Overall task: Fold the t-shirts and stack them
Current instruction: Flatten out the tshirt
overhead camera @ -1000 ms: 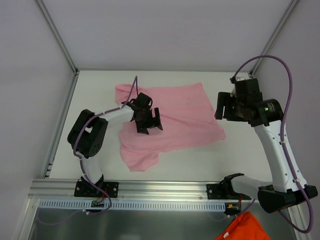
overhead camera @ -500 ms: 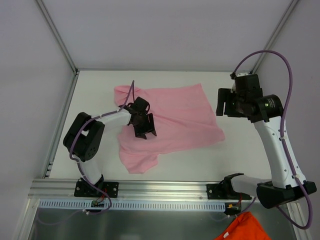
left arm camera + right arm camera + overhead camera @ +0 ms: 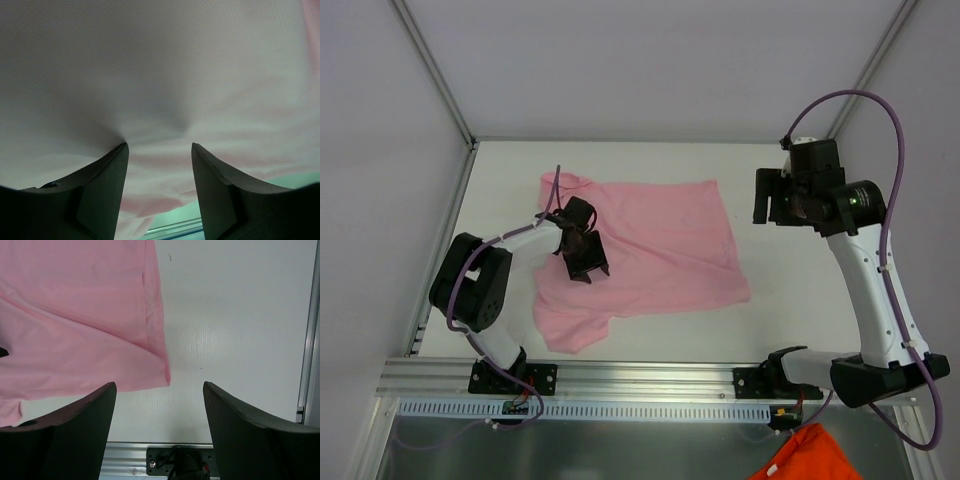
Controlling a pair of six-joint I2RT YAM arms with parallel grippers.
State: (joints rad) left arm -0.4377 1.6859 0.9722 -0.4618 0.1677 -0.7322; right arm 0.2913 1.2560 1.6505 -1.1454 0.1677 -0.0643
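A light pink t-shirt (image 3: pixel 660 235) lies spread and slightly rumpled on the white table (image 3: pixel 790 300), with one sleeve bunched toward the near left. My left gripper (image 3: pixel 582 262) is down on the shirt's left part. In the left wrist view its fingertips (image 3: pixel 121 150) press into the pink cloth (image 3: pixel 160 75), which puckers between them; the jaws stand apart. My right gripper (image 3: pixel 765 195) hovers open just right of the shirt with nothing between its fingers. The right wrist view shows the shirt's corner (image 3: pixel 162 375) ahead of that gripper (image 3: pixel 159 385).
An aluminium rail (image 3: pixel 650 375) runs along the near edge with both arm bases bolted to it. An orange cloth (image 3: pixel 810 455) lies below the rail at bottom right. White walls and frame posts (image 3: pixel 435 75) enclose the table.
My left gripper has slid left while its jaws narrowed, and the pink shirt has shifted left with it. The right gripper has risen a little toward the back.
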